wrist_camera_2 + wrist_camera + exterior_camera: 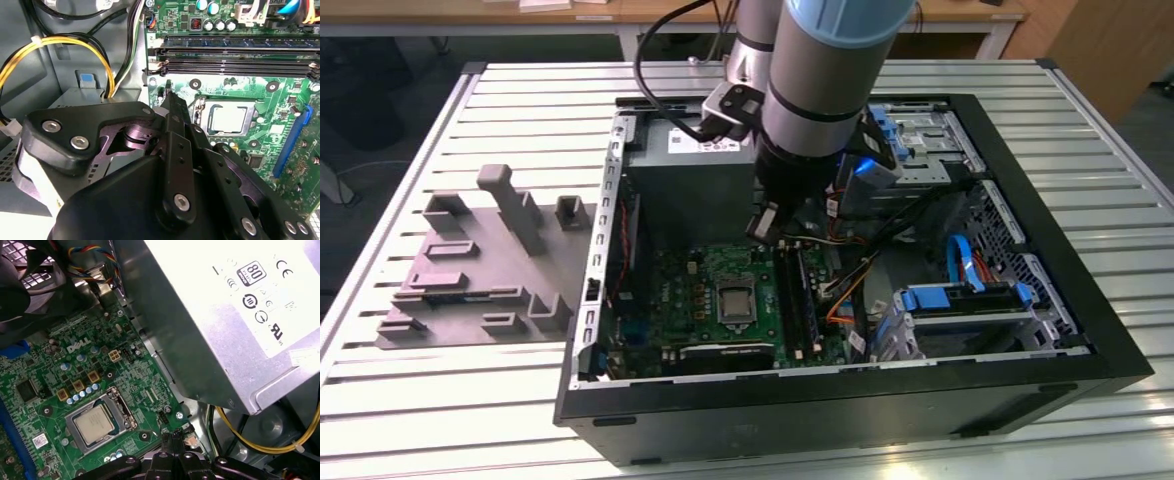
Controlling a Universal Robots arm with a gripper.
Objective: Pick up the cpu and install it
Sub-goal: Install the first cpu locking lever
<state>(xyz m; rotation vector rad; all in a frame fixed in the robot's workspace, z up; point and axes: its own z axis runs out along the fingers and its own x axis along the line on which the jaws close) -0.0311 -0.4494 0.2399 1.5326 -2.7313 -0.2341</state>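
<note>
The cpu (93, 424) sits seated in its socket at lower left in the first wrist view, installed, while the clenched, empty tool (172, 436) hovers beside it.

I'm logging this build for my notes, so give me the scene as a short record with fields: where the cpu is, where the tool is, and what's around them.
cpu: silvery chip sitting in the socket frame on the green motherboard, seen in both wrist views
tool: fingers closed together with nothing between them, above the board beside the socket
case: black computer case lying open on a slatted table
power supply: grey metal box next to the board
outside the case: grey plastic blocks on the exterior view's left
</note>
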